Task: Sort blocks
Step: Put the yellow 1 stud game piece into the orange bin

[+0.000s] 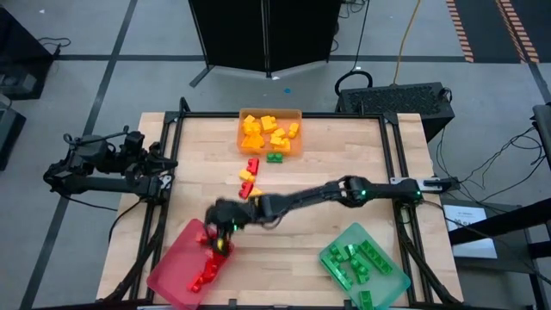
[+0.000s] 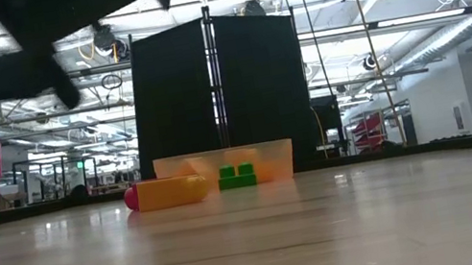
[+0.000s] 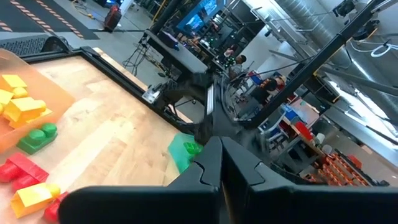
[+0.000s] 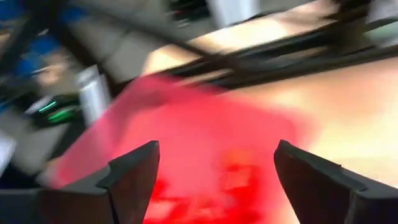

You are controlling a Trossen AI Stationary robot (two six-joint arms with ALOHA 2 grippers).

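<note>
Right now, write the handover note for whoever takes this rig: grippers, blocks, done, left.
Right gripper: open over the red tray, nothing seen between its fingers.
Left gripper: shut, parked at the table's left edge.
Done: red blocks in the red tray, green blocks in the green tray, yellow blocks in the orange tray.
Left: loose red and yellow blocks and one green block on the table, beside the orange tray.

Robotics lab — exposed ceiling ducts [image 2: 435,44]; equipment racks [image 3: 323,155]
</note>
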